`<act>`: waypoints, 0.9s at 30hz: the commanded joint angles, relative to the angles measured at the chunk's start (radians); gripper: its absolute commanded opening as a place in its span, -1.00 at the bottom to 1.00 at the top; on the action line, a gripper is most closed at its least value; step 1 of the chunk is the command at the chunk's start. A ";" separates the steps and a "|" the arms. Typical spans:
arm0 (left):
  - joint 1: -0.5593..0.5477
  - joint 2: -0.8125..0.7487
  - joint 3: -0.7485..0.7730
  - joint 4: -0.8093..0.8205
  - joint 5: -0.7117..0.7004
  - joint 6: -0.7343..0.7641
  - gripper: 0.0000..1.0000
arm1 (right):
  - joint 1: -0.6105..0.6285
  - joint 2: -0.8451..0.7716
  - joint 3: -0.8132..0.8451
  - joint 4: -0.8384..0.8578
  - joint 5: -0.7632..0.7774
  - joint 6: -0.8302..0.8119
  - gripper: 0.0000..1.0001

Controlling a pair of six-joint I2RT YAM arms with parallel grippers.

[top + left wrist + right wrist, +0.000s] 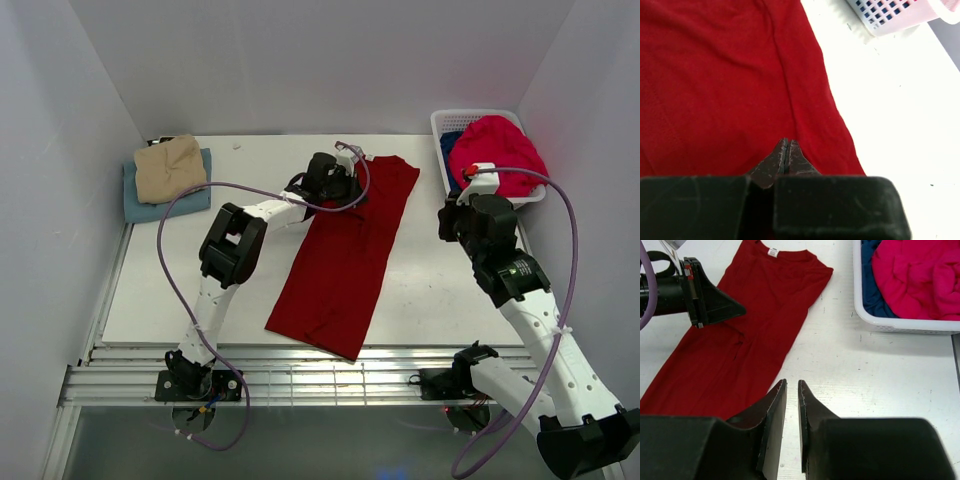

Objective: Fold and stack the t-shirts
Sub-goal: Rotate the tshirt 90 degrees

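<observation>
The dark red t-shirt (pixel 345 255) lies spread in a long strip across the middle of the table; it also shows in the left wrist view (pixel 715 75) and the right wrist view (pixel 755 315). My left gripper (pixel 352 188) (pixel 785 142) is shut just above its upper left part, with nothing seen between the jaws. My right gripper (pixel 452 215) (pixel 791 383) hovers over bare table right of the shirt, its jaws a narrow gap apart and empty. A folded tan shirt (pixel 170 168) lies on a light blue one (pixel 150 200) at the back left.
A white lattice basket (pixel 445 125) (pixel 900 325) at the back right holds the crumpled pinkish-red shirt (pixel 495 150) (pixel 920 275) and the deep blue shirt (pixel 450 148) (pixel 872 290). The basket's corner shows in the left wrist view (pixel 890 20). White walls enclose the table.
</observation>
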 commanded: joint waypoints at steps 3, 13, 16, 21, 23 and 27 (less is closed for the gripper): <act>0.009 0.040 0.061 0.012 0.019 0.010 -1.00 | 0.008 -0.010 -0.017 0.008 -0.023 0.015 -0.58; 0.012 0.157 0.150 -0.109 -0.122 0.044 -1.00 | 0.017 0.004 -0.028 0.011 -0.041 0.019 -0.59; 0.022 0.163 0.155 -0.161 -0.208 0.056 -1.00 | 0.025 0.019 -0.032 0.023 -0.049 0.023 -0.58; 0.078 0.161 0.151 -0.175 -0.261 0.033 -1.00 | 0.052 0.067 -0.032 0.040 -0.051 0.032 -0.57; 0.108 0.160 0.143 -0.167 -0.256 0.027 -1.00 | 0.072 0.085 -0.034 0.056 -0.043 0.035 -0.57; 0.150 0.181 0.170 -0.169 -0.242 0.022 -1.00 | 0.101 0.120 -0.026 0.071 -0.028 0.045 -0.57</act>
